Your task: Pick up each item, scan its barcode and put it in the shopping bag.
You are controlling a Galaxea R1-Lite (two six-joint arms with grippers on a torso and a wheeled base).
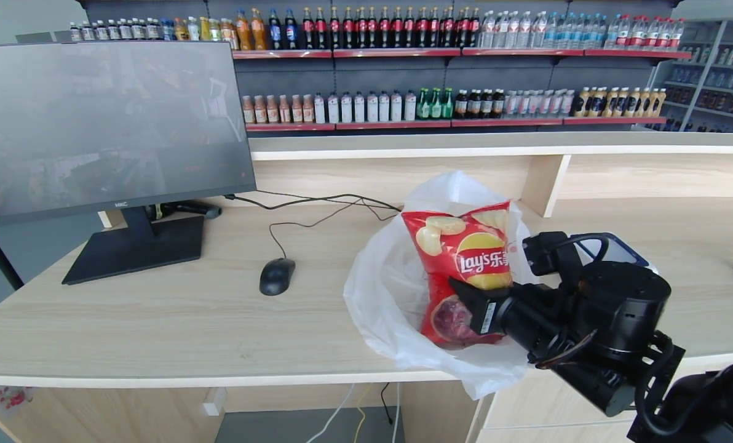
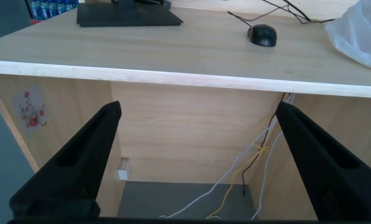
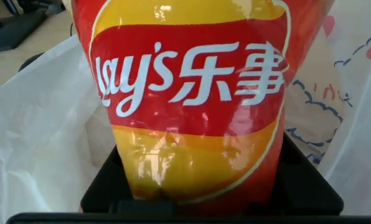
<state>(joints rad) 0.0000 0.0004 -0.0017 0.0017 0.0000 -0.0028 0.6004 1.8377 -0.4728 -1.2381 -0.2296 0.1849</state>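
chip bag (image 1: pixel 462 246) in shopping bag (image 1: pixel 385 289) | base hidden; right gripper (image 1: pixel 470 306) releasing

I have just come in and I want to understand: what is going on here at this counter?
The right gripper is releasing an upright red chips bag, its lower end down in the open white shopping bag on the counter. The left gripper is open and holds nothing, low in front of the counter's edge. A monitor and a mouse stand on the counter farther left.
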